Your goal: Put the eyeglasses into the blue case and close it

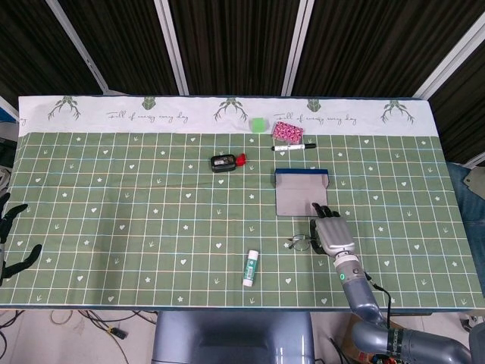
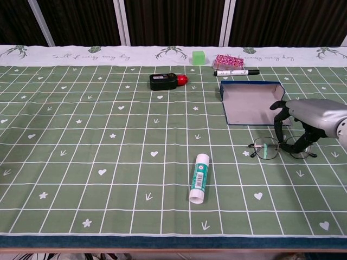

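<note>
The eyeglasses (image 2: 267,148) lie flat on the green cloth just in front of the blue case (image 2: 250,101), which stands open with its grey inside showing. My right hand (image 2: 304,116) hangs over the glasses' right lens, a finger and the thumb closing together at the bridge between the lenses and touching the frame. In the head view the right hand (image 1: 332,234) covers part of the eyeglasses (image 1: 300,243), below the blue case (image 1: 301,191). My left hand (image 1: 9,241) hangs above the far left table edge, fingers spread, holding nothing.
A glue stick (image 2: 198,177) lies left of the glasses toward the front. At the back are a black device with a red end (image 2: 164,81), a green cube (image 2: 199,57), a pink patterned pouch (image 2: 227,60) and a marker (image 2: 236,72).
</note>
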{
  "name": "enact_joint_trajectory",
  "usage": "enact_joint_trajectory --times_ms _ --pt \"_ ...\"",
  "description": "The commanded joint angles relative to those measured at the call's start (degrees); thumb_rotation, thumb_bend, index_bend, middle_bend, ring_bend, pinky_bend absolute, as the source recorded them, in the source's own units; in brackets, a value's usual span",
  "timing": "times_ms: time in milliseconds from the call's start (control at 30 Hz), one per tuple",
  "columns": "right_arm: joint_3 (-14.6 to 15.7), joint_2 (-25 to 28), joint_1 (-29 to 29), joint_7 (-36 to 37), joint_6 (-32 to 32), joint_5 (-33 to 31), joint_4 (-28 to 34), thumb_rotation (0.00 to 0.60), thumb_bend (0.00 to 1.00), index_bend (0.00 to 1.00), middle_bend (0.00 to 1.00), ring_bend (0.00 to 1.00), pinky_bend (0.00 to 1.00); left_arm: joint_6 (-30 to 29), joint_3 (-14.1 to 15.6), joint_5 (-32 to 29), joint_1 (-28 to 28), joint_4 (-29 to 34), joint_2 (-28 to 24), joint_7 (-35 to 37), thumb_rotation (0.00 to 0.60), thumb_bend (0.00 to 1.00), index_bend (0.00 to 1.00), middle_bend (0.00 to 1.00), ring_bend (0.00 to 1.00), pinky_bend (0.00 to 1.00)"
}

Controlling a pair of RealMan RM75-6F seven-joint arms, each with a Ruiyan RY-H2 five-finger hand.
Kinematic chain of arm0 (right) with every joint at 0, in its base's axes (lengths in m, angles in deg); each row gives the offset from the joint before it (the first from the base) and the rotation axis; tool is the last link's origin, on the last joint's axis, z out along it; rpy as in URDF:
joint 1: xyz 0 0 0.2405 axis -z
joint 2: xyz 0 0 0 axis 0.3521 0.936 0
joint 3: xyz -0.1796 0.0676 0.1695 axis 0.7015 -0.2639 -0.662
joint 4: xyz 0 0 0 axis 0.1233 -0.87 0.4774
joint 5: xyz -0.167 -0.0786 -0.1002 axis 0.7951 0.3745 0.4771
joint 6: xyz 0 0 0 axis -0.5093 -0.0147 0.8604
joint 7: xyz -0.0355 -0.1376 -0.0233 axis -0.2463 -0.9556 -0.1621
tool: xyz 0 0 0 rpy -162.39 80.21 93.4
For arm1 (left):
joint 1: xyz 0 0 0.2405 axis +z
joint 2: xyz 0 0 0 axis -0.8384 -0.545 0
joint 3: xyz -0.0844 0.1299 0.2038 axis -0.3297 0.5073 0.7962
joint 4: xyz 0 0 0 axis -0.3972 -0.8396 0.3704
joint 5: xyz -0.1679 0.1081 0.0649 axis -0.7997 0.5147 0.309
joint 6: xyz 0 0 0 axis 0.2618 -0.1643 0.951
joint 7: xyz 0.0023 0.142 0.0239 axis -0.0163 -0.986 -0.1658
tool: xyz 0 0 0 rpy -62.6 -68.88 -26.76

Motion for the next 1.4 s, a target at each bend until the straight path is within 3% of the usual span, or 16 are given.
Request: enact_joint_trajectory --times_ms 33,767,1133,1400 --pt "0.06 -0.09 -0.09 0.07 0.07 -0.07 -0.13 0.6 0.45 0.6 0.1 0.12 0.22 0.0 -0.02 -0.05 0.01 -0.02 0.0 0.01 0.6 0.25 0.17 0.0 0.0 0.0" --pt "-1.39 3.05 -2.44 -0.42 1.52 -0.59 3.41 0.6 0.49 0.61 0.09 0.12 0.22 0.01 -0.02 -0.14 0.07 0.14 -0.07 0.2 0.6 0.25 0.17 0.0 0.0 0.0" --pt "-6.6 7.24 -7.73 1.73 8.32 -4.71 2.27 0.6 0.49 0.61 0.09 0.12 0.22 -0.08 -0.16 -0.25 0.09 0.14 -0.08 0.37 0.6 0.25 0.17 0.0 0.0 0.0" --pt "-8.92 8.44 -12.08 3.52 13.76 -8.96 -2.97 0.6 0.49 0.62 0.09 0.12 0.22 -0.15 -0.24 -0.5 0.15 0.23 0.02 0.11 0.6 0.25 0.17 0.0 0.0 0.0"
